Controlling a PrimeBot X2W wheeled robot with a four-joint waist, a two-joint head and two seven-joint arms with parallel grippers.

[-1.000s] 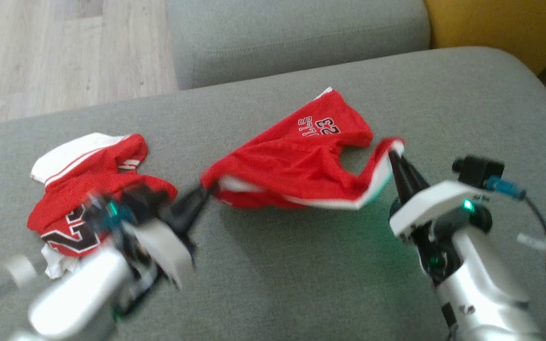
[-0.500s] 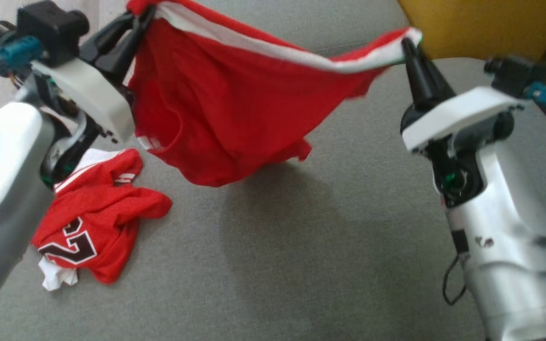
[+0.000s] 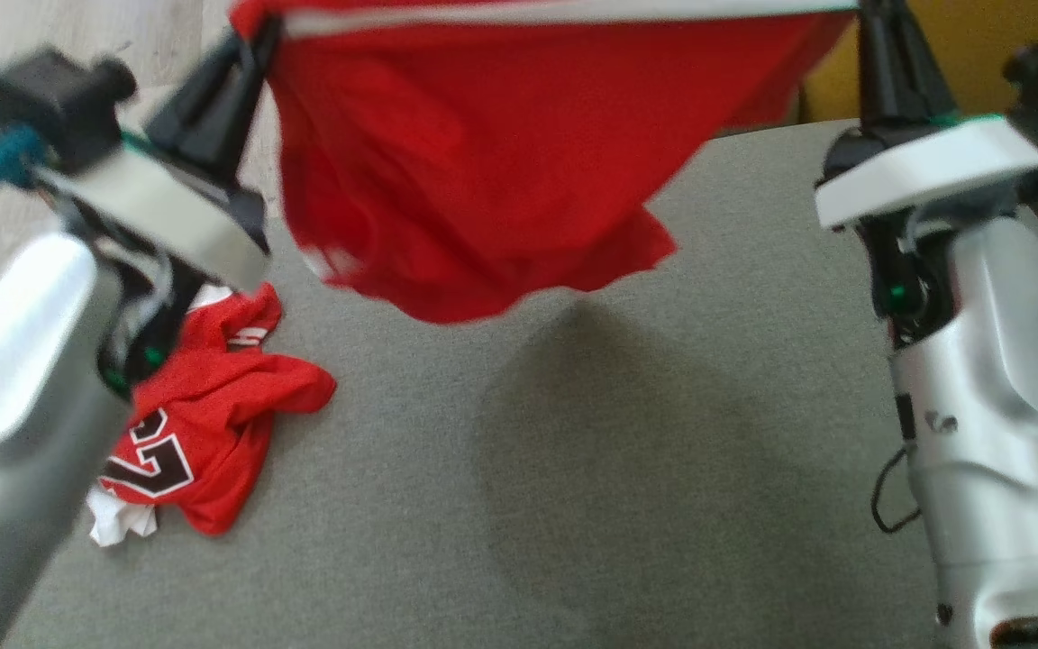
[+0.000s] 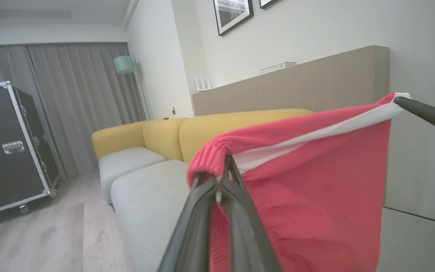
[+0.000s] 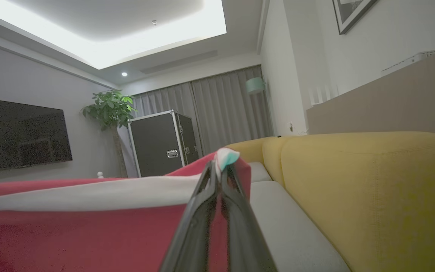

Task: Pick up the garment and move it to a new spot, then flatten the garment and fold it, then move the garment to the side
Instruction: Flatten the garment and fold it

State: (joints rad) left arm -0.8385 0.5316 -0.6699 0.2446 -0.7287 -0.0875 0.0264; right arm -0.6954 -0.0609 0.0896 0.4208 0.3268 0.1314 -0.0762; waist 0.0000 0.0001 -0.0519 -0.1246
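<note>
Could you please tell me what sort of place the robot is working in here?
Most likely a living room, in a home or staged as one: a grey and yellow sofa, a wall-mounted television, a potted plant and framed pictures on the wall.

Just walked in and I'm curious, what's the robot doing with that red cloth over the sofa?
The robot holds a red garment up over the grey cushion, stretched between both arms. The left gripper pinches one end of its white-trimmed edge, the right gripper the other, and the cloth hangs clear of the cushion. A crumpled red jersey lies on the cushion at the robot's left.
</note>
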